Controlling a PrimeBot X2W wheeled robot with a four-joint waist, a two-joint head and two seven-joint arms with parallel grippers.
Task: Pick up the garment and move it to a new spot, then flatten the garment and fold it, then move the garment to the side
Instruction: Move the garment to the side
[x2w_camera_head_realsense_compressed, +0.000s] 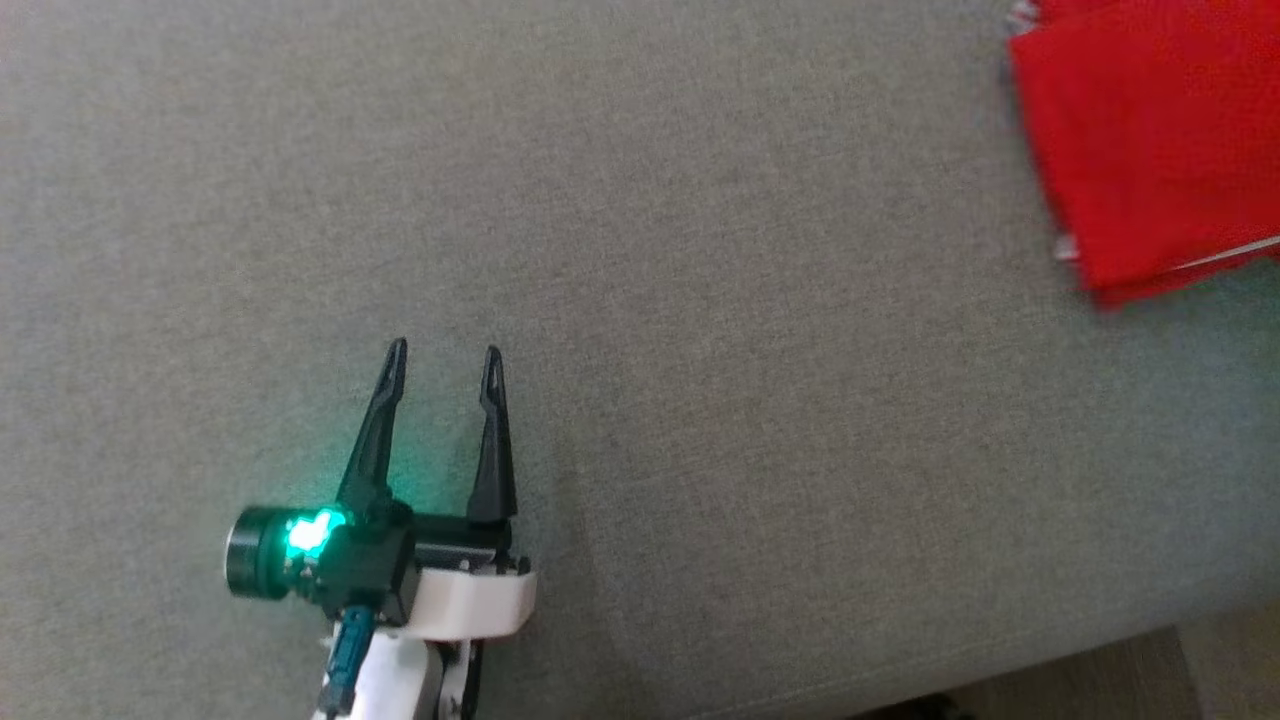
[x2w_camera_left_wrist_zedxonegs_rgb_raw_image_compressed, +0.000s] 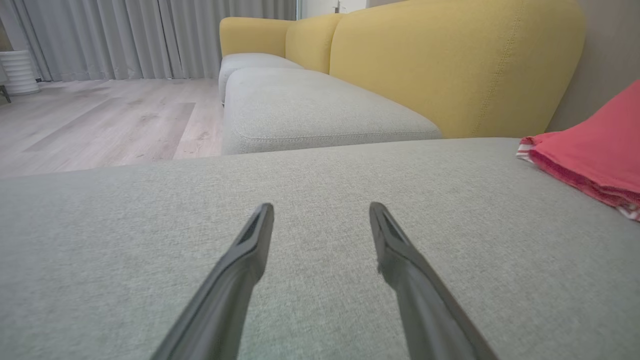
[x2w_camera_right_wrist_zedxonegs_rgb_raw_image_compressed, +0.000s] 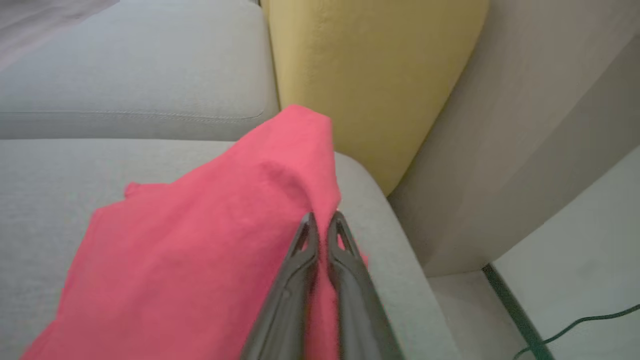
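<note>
Right wrist view is showing the right gripper (x2w_camera_right_wrist_zedxonegs_rgb_raw_image_compressed: 324, 216) with its two fingers pressed together. They are pinching an edge of the red garment (x2w_camera_right_wrist_zedxonegs_rgb_raw_image_compressed: 200, 240), and the cloth is rising in a peak just past the tips. The rest of the garment is lying on the grey seat cushion (x2w_camera_right_wrist_zedxonegs_rgb_raw_image_compressed: 60, 200), near its end and just in front of the yellow backrest (x2w_camera_right_wrist_zedxonegs_rgb_raw_image_compressed: 370, 75). Its layered edges are suggesting a finished fold, so I judge the last step, shifting it aside, to be in hand. The next move is calling for a gentle drag or lift that spares the layers, then a release. The left gripper (x2w_camera_head_realsense_compressed: 445, 350) is hovering spread wide and empty over bare cushion, well apart from the garment, fingers pointing away from the robot.
</note>
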